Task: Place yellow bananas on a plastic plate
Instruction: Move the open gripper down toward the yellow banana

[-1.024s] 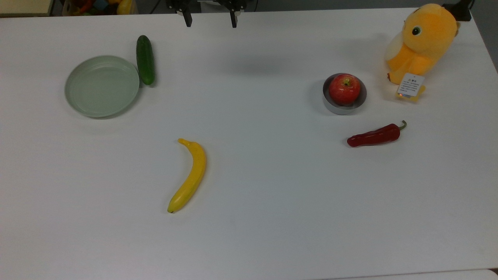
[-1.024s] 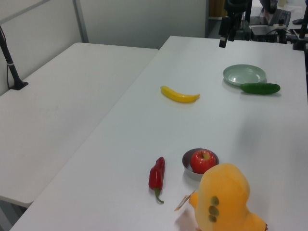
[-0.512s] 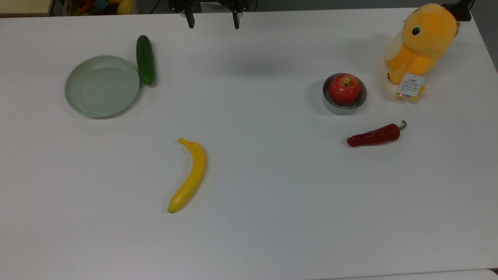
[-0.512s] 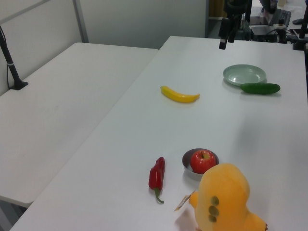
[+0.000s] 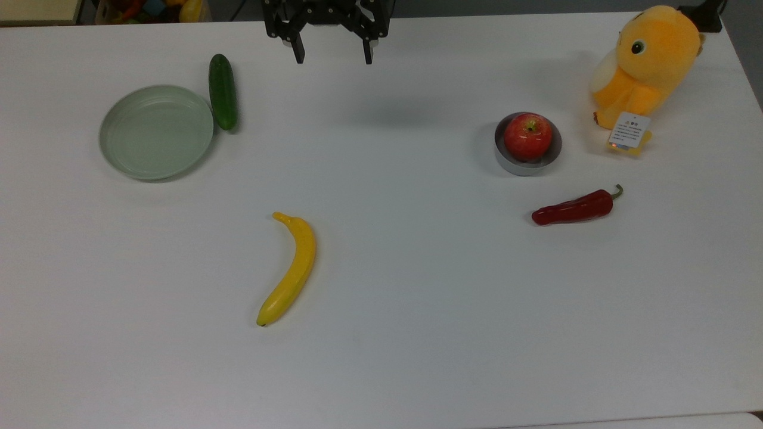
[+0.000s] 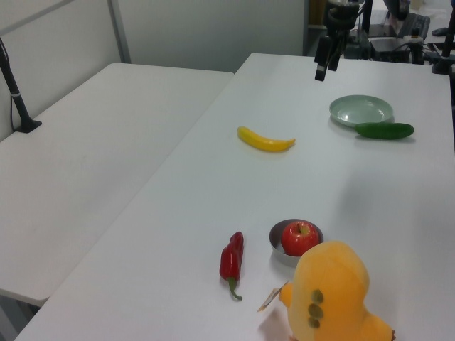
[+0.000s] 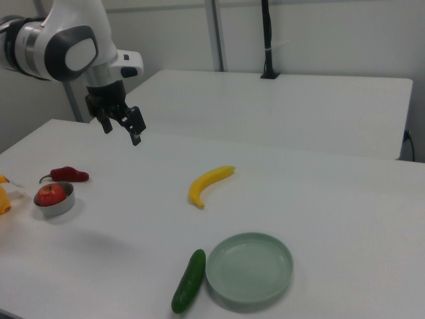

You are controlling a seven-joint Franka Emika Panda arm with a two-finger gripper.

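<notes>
The yellow banana (image 5: pixel 290 269) (image 6: pixel 266 139) (image 7: pixel 209 183) lies flat on the white table, below the middle in the top view. The pale grey-green plastic plate (image 5: pixel 156 131) (image 6: pixel 360 110) (image 7: pixel 249 269) sits empty at the top view's left, well apart from the banana. My gripper (image 5: pixel 334 58) (image 6: pixel 324 66) (image 7: pixel 121 129) hangs in the air above the table's far edge in the top view. It is open, with its fingers spread wide and nothing between them. It is far from both the banana and the plate.
A green cucumber (image 5: pixel 222 91) (image 7: pixel 189 281) lies against the plate's rim. A red apple (image 5: pixel 527 136) sits in a small metal dish (image 5: pixel 508 162). A red chili pepper (image 5: pixel 573 208) and an orange plush toy (image 5: pixel 647 65) are at the top view's right.
My gripper has come forward and lower over the table's far edge, showing more of itself in the top view. Its fingers stay spread. Nothing on the table has moved.
</notes>
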